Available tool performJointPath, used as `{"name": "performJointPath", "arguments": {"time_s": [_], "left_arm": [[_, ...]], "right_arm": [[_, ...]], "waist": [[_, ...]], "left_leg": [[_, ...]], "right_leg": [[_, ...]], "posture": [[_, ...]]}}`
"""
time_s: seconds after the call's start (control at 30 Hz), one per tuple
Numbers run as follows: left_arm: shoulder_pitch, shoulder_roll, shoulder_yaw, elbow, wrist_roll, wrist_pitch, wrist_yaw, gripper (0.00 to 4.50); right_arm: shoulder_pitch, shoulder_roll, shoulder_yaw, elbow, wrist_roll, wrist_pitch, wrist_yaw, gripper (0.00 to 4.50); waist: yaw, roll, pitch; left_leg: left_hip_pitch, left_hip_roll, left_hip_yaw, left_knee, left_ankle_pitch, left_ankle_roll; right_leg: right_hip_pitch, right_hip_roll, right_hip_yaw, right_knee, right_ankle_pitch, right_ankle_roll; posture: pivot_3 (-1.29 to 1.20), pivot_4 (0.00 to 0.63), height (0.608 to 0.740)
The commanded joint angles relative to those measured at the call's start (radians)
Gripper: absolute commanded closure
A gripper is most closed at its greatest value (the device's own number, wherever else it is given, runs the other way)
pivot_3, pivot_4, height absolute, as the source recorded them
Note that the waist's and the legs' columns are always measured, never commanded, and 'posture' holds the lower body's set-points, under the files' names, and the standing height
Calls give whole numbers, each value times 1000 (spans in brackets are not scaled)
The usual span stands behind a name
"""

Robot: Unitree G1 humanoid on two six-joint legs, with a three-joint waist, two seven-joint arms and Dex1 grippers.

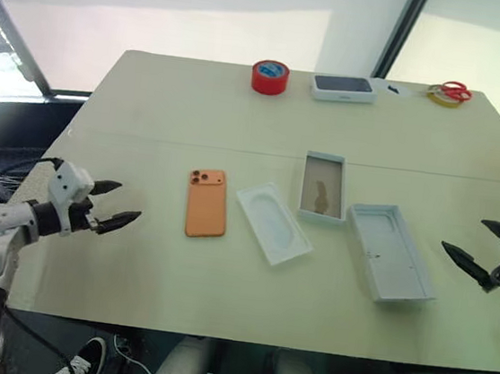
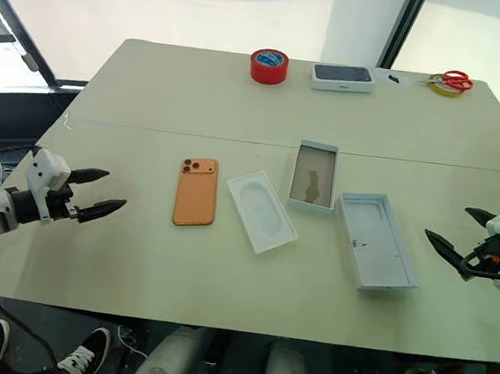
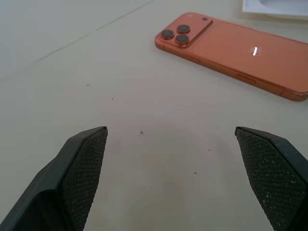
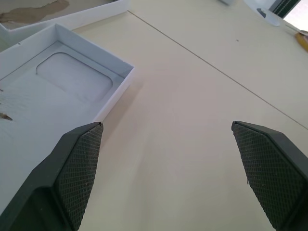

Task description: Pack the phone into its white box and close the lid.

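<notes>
no readable text, labels or numbers anywhere

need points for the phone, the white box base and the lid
phone [image 1: 207,205]: left eye view, middle of its orange back.
white box [image 1: 327,158]: left eye view, far white rim of the brown-lined base.
lid [image 1: 393,256]: left eye view, bare floor of the hollow shell.

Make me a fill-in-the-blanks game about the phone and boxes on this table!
1. The phone is coloured ____.
2. The phone lies with its ____ side up, lenses showing.
3. Both the left claw and the right claw are ____.
4. Between the phone and the white box lies a white ____.

Missing words: orange; back; open; tray
</notes>
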Motion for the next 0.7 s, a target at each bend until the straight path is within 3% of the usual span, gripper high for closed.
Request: {"name": "performJointPath", "arguments": {"time_s": [0.03,0.27,0.7], "left_arm": [[5,4,33,-56,-20,-9,20,33],[4,7,25,-64,-16,-10,47,33],[-65,23,2,-11,-7,-47,-21,33]], "right_arm": [[-2,-30,-7,57,-24,-52,11,26],[-57,-14,25,45,-13,-41,16,26],[-7,14,31,-28,-4,-29,18,26]], "waist": [[-3,0,0],[-12,3,-1],[-5,3,-1]], "left_leg": [[0,0,0,0,0,0],[0,0,0,-2,0,0],[0,0,0,-2,0,0]], "right_leg": [[0,0,0,0,0,0],[-1,0,0,0,0,0],[-1,0,0,0,0,0]], "posture": [[0,150,740],[0,150,740],[0,150,740]]}}
